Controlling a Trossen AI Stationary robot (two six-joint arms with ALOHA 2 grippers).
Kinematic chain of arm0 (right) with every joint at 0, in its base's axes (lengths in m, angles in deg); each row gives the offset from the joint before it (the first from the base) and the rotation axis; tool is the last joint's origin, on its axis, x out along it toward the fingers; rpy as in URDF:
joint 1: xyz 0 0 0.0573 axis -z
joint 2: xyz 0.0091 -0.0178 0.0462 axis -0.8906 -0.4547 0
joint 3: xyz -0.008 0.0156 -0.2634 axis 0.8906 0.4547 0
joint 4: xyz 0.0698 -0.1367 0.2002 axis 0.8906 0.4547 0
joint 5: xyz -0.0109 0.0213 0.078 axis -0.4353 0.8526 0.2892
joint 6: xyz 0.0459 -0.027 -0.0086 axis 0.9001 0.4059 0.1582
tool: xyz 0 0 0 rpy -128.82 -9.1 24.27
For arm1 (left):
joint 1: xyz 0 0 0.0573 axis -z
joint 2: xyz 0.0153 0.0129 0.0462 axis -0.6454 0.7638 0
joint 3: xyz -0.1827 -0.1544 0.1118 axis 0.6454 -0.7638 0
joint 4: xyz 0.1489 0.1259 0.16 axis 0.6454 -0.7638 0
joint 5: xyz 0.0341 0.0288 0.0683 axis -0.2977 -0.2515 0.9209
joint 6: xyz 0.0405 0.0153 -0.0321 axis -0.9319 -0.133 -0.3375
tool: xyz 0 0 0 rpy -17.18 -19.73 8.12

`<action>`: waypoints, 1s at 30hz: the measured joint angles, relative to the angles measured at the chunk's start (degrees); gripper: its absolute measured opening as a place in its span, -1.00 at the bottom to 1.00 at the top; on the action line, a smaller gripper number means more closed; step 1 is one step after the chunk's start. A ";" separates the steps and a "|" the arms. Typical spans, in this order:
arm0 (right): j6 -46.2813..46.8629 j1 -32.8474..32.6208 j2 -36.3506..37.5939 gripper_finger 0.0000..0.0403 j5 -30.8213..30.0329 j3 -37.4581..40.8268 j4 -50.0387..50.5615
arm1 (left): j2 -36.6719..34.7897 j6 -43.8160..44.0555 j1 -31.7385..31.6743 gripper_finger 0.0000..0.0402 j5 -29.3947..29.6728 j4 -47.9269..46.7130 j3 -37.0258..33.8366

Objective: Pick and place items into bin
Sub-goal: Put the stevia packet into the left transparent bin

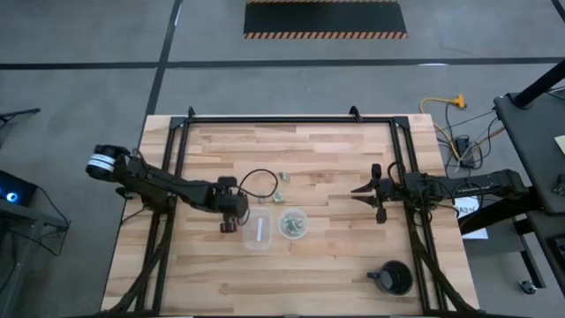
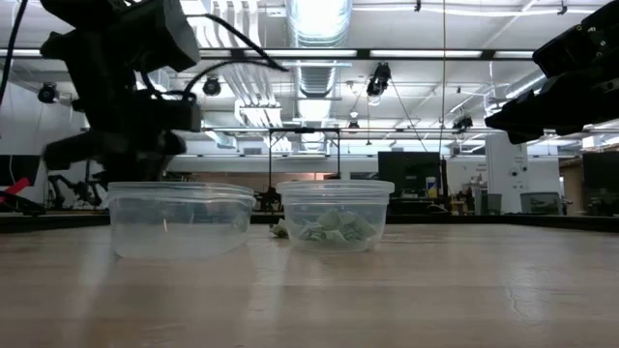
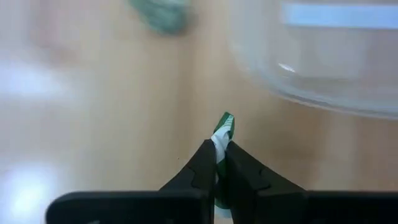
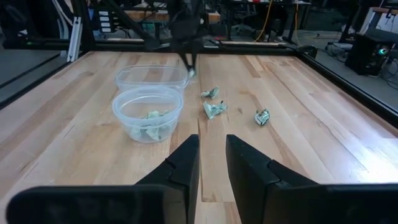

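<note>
Left gripper [image 3: 217, 152] pinched closed; right gripper [image 4: 212, 165] parted.

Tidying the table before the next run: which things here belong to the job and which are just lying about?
Job:
left end effector, shut on a green piece
loose pieces
cup holding pieces
empty cup

Lying about:
black mug
right end effector, waiting at the right
</note>
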 joint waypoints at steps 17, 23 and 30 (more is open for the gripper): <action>0.00 0.01 -0.02 -0.57 -0.03 -0.02 -0.01 | -5.14 -0.87 0.05 -0.99 -0.68 19.90 1.74; 0.06 0.00 0.00 -0.63 -0.01 -0.02 0.00 | -5.14 -3.76 0.17 -0.99 -15.86 22.02 1.70; -0.01 0.00 0.00 -0.66 -0.01 -0.02 0.00 | -4.25 -3.89 0.83 -0.99 -19.89 21.87 1.52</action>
